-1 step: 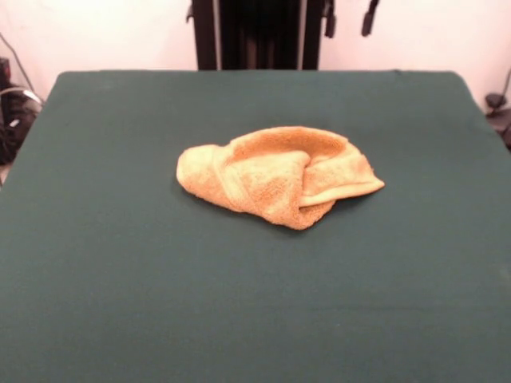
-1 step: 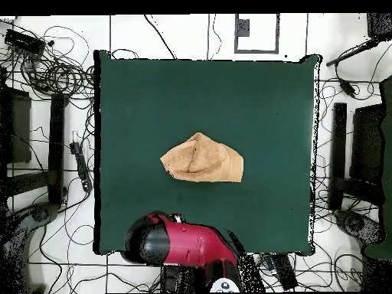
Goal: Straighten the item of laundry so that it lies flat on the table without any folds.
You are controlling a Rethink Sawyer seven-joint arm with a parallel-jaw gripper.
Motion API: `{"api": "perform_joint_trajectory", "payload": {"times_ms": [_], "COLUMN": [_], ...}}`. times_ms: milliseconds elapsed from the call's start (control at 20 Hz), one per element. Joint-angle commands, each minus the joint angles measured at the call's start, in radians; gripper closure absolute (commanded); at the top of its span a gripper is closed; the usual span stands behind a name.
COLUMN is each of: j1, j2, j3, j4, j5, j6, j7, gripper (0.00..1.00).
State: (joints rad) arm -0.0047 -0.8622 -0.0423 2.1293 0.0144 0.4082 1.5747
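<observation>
Towel yellow-orange, plain; table dark green; arm red, black.

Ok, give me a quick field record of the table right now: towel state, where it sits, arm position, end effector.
towel: bunched and folded over itself, not flat
towel position: about mid-table, slightly toward the robot's side in the overhead view
contact: nothing touching the towel
arm: drawn back at the table's robot-side edge, apart from the towel
end effector: fingers visible at the top edge of the front view
task status: straightening not done

Green table; crumpled orange towel at centre.
</observation>
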Motion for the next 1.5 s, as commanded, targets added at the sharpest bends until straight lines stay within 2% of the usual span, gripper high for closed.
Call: {"api": "perform_joint_trajectory", "payload": {"times_ms": [50,550,1000,1500], "j1": [0.031,0.043,0.026,0.011], "j2": [0.051,0.069,0.124,0.168], "j3": [0.073,0.049,0.058,0.062], "j4": [-0.153,-0.224,-0.302,-0.321], "j5": [0.038,0.031,0.038,0.040], "j6": [0.123,0.205,0.210,0.201], "j7": [0.157,0.175,0.173,0.165], "gripper": [0.00,0.00,0.00,0.00]}}
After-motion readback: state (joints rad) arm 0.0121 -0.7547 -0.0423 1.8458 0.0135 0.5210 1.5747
